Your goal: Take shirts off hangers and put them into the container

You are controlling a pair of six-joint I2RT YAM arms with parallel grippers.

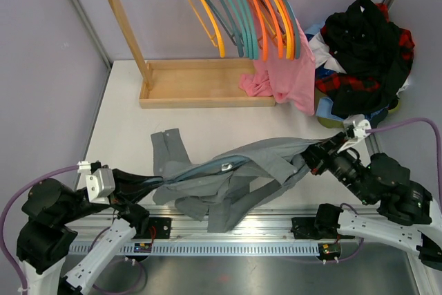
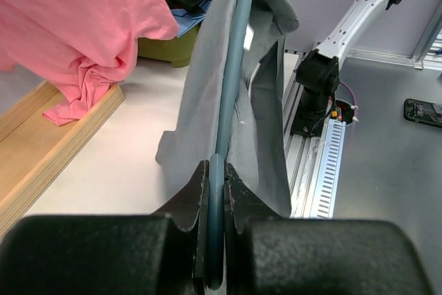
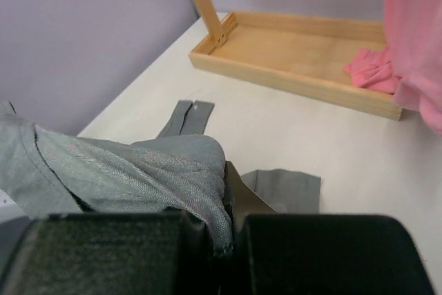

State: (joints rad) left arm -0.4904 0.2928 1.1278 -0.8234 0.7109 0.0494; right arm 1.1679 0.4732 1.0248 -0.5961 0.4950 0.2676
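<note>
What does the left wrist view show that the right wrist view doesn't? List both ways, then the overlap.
Left wrist only: the teal hanger clamped in the left gripper, and the yellow-green container. Right wrist only: the right gripper pinching the grey shirt, and the rack's upright post. Both: that shirt, the pink garment, the wooden tray.

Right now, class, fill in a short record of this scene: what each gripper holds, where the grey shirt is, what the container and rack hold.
left gripper: shut on teal hanger
right gripper: shut on grey shirt
grey shirt: spread between both grippers across the table, hanger not yet out
container: black shirt and plaid shirt piled in
rack: empty hangers, pink garment hanging
</note>
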